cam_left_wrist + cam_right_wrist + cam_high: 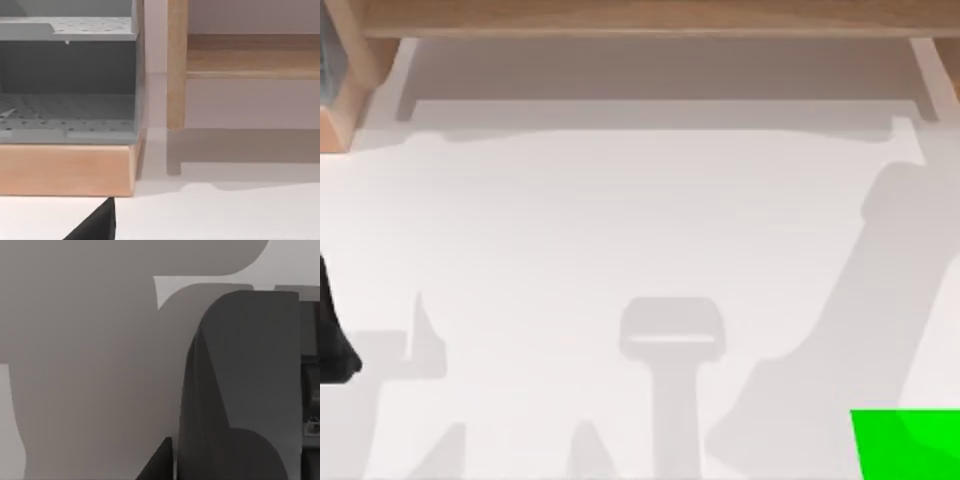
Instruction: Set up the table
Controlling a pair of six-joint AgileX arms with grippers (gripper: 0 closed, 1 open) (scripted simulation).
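Green patch (910,445) on table (620,220), near right corner; shelf (650,18) probably behind.

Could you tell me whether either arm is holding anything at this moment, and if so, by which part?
It cannot be told. The left arm sits at the table's left edge; no object shows in any grip.

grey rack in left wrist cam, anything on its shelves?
Empty as far as shown: both perforated shelves of the grey rack look bare. Its far side is cut off, so cannot tell there.

Top view looks straight down on the large flat white table (620,220) — both wrist views skim it closely.
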